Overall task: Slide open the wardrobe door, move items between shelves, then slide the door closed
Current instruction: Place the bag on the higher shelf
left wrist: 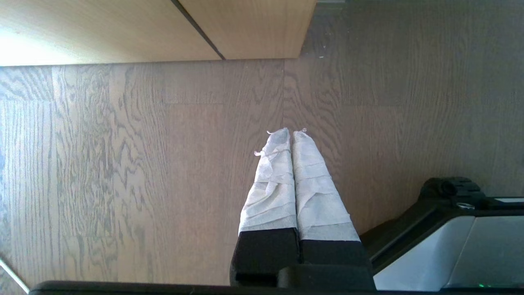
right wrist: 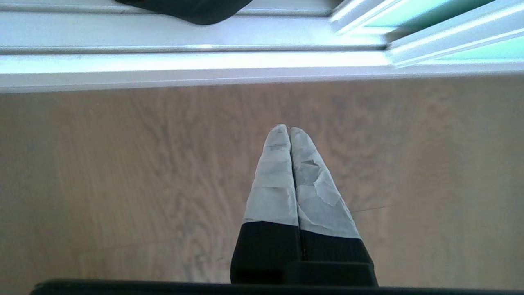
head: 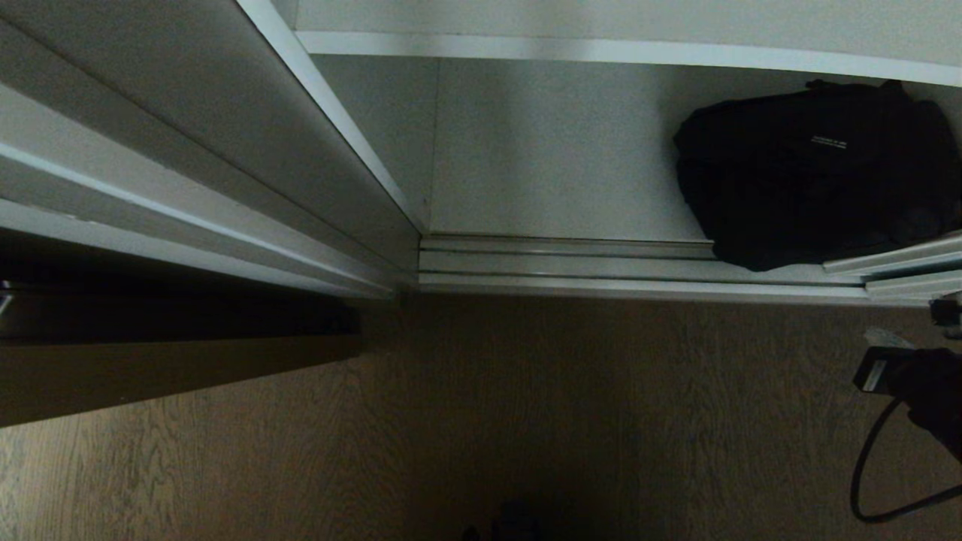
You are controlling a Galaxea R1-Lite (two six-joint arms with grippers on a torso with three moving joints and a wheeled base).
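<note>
Floorboards of dark wood (head: 526, 421) fill the lower half of the head view, running up to the silver track rails (head: 564, 264) at the foot of the open wardrobe. Inside, the black bag (head: 815, 169) (soft, lumpy, with a small line of white lettering) sits on the bottom shelf (head: 556, 173), toward the right end, its lower edge spilling over the inner rail. Above it runs the white front edge of the next shelf (head: 601, 51). The sliding door (right wrist: 409, 18), pale aqua glass in a silver frame, shows only as a lower corner at the right of the opening, standing in the rails just beside the bag.

The right tool (right wrist: 290, 130) hangs over the bare floor in front of the rails, near the door's corner and apart from both door and bag; its two tape-wrapped fingers (right wrist: 274, 180) are pressed together with nothing between them. In the head view only a dark part of that arm and a looping black cable (head: 872, 481) show at the right edge.

The left tool (left wrist: 291, 132) is over the floor near a light wood cabinet (left wrist: 163, 28), its wrapped fingers likewise together and empty.
</note>
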